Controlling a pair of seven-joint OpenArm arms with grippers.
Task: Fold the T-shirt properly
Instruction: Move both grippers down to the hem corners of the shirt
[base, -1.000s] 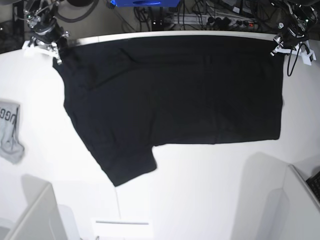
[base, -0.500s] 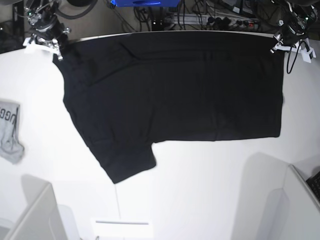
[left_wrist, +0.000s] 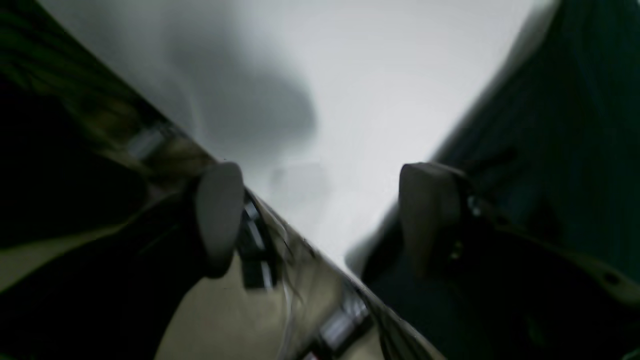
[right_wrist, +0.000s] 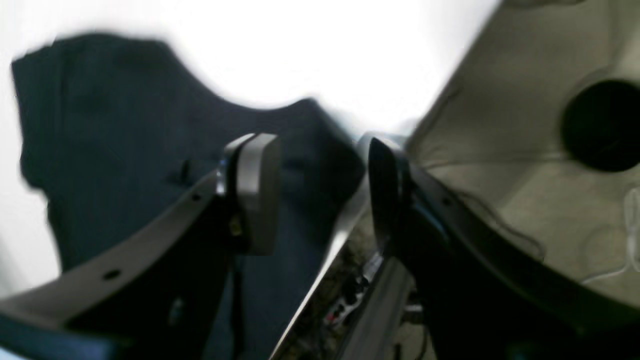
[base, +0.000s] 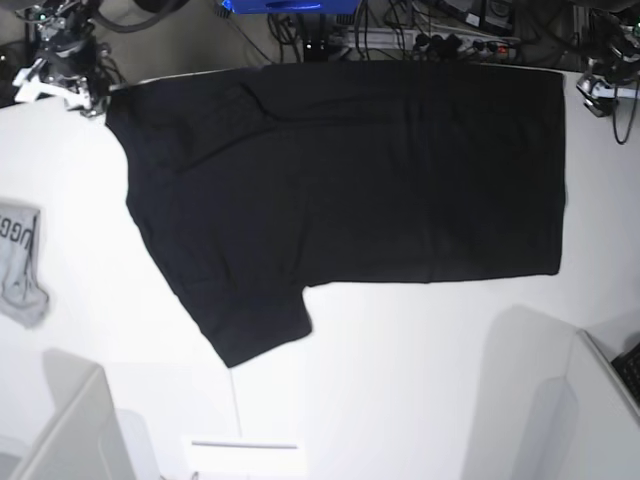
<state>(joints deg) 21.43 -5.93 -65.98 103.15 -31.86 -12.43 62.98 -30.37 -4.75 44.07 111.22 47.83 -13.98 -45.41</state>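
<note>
While both sets of jaws stand apart with nothing between them, the cloth lies free on the table. The left gripper shows two grey pads spread wide in its wrist view, bare white tabletop in the gap and dark fabric off at three o'clock behind the far pad. The right gripper has its jaws parted too — less widely — with the table edge running up between them and black cloth behind the pad at nine o'clock.

Seen from the base camera, the right gripper sits at about ten o'clock, just off the shirt's corner, and the left gripper at about two o'clock, just clear of the other far corner.

The T-shirt lies flat, plain black side up, across the far half of the white table, one sleeve pointing toward seven o'clock. A small grey garment lies at nine o'clock — well apart from the shirt.
</note>
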